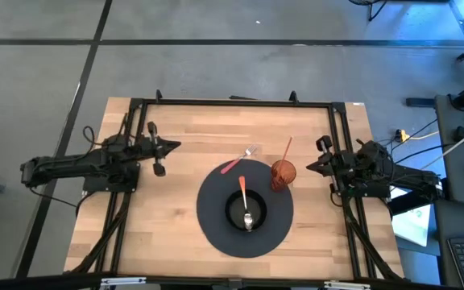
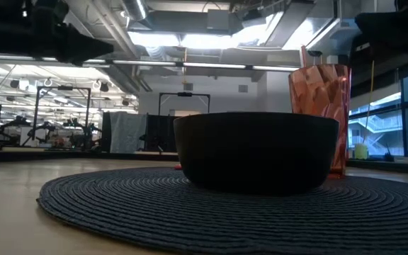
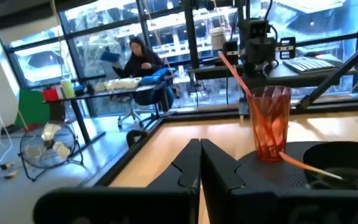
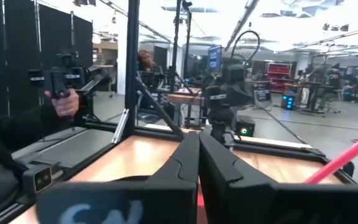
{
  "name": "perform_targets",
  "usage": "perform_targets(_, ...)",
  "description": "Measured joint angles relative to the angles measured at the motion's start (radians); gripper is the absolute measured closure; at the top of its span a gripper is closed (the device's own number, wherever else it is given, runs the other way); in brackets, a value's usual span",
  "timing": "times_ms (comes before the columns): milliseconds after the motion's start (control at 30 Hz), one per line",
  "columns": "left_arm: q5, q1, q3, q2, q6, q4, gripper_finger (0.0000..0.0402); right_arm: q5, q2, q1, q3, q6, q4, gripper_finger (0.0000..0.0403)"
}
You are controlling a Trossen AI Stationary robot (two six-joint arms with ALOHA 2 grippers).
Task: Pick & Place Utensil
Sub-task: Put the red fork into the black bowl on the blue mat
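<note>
On the round dark woven placemat (image 1: 216, 234) sits my black bowl (image 1: 246, 211), an orange-handled metal spoon (image 1: 245, 203) already lying in it. My left gripper (image 1: 173, 146) and right gripper (image 1: 310, 167) are both clenched on nothing, parked at the table's sides. A pink-red-handled fork (image 1: 238, 159) lies across the mat's edge; reaching for it, I could knock the orange faceted plastic cup (image 1: 283, 173) nearby.

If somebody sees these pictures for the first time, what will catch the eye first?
Probably the round dark placemat in the middle of the wooden table, with a black bowl on it holding an orange-handled spoon. An orange cup with a straw stands at the mat's edge, and a fork lies across it.
</note>
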Motion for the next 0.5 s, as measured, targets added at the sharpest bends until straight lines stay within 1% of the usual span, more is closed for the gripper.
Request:
perform_targets(133,0.026,0.000,-0.032,-0.077,0.014,-0.023,0.0401,0.004,-0.001,-0.004,0.002,-0.005,-0.017,0.0400)
perform_targets(267,0.030,0.000,-0.058,-0.129,0.023,-0.056,0.0400,0.056,-0.001,-0.032,0.002,0.002,-0.061,0.0401)
perform_targets(400,0.030,0.000,-0.076,-0.165,0.018,-0.073,0.0400,0.051,-0.001,-0.062,0.001,-0.004,-0.088,0.0401)
perform_targets(500,0.032,0.000,-0.090,-0.187,0.018,-0.071,0.0401,0.015,-0.001,-0.080,0.001,-0.024,-0.088,0.0401)
